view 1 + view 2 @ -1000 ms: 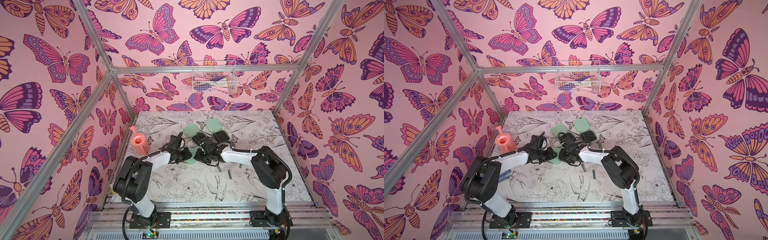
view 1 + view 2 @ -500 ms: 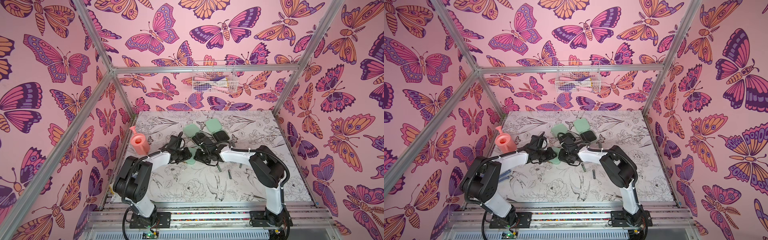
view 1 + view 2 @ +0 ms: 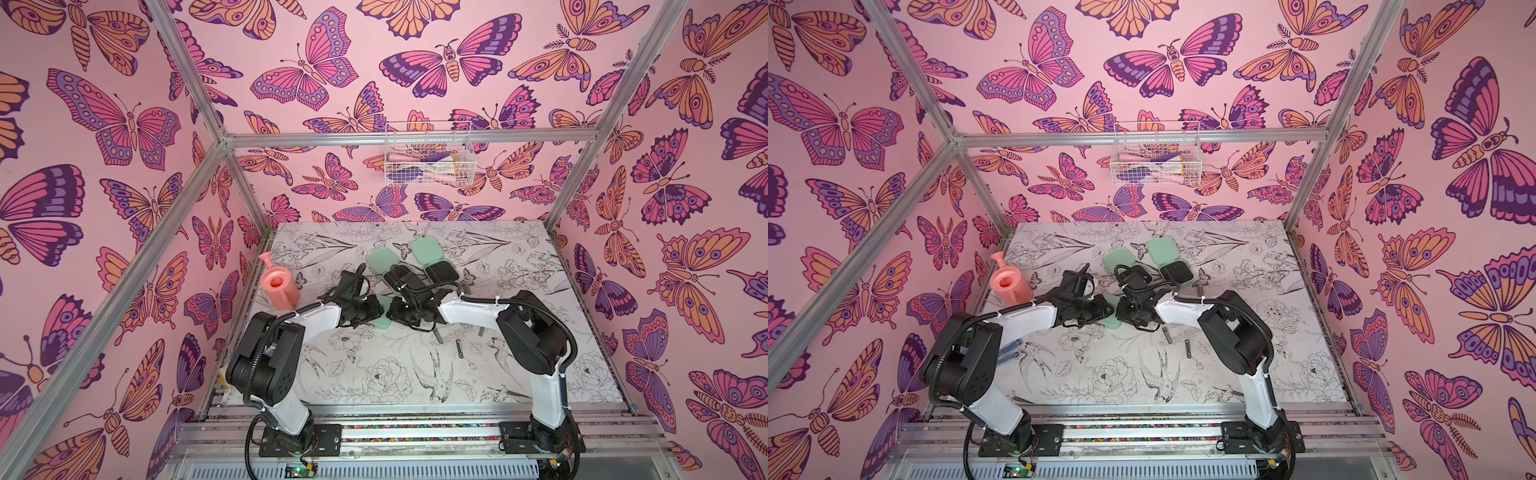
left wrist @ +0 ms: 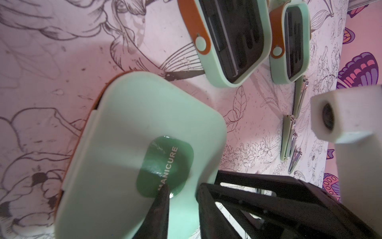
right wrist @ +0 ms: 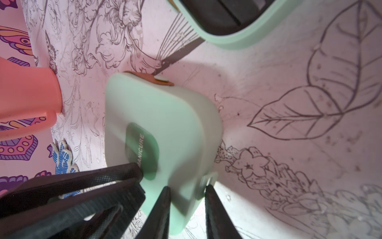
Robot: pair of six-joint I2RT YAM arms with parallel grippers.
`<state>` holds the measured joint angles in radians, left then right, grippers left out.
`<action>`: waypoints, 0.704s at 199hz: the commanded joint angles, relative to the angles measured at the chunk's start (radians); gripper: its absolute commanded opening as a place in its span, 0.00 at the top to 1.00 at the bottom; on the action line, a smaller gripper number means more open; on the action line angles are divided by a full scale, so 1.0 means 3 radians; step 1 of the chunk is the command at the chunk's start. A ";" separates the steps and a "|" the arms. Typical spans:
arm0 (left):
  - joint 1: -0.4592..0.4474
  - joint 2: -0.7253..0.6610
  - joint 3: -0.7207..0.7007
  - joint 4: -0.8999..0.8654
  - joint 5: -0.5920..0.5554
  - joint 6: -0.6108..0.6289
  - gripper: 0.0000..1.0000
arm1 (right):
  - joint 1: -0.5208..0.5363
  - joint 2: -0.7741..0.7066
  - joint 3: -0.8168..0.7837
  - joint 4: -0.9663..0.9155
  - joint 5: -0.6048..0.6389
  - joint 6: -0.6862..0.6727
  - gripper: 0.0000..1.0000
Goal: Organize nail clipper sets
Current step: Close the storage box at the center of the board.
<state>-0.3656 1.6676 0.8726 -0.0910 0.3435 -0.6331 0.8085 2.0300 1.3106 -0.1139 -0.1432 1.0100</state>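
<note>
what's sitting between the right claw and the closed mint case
Nothing visible. The right claw straddles an edge of the closed mint case, with a finger on each side. The left claw, partly open, rests its tip on the lid's dark mark.

Both top views look down from high in front; both wrist views closely share the closed case (image 4: 134, 144).

Pink butterfly-print walls (image 3: 124, 124) on silver metal framing (image 3: 316, 139) enclose a white floral-sketch surface (image 3: 374, 374), a wire basket (image 3: 428, 168) hanging at the back.
</note>
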 commanded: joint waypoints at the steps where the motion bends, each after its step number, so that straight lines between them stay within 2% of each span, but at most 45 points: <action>1: 0.0027 0.0148 -0.0211 -0.0635 -0.0191 0.0011 0.72 | 0.0040 0.0177 0.0041 -0.0002 0.0073 0.0033 0.70; 140: 0.0027 0.0138 -0.0236 -0.0638 -0.0174 0.0004 0.72 | 0.0051 0.0324 -0.0121 0.0360 0.0156 0.0186 0.67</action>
<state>-0.3603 1.6611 0.8642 -0.0879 0.3431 -0.6331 0.8085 2.0556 1.3102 -0.0376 -0.1139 1.0298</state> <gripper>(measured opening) 0.282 0.323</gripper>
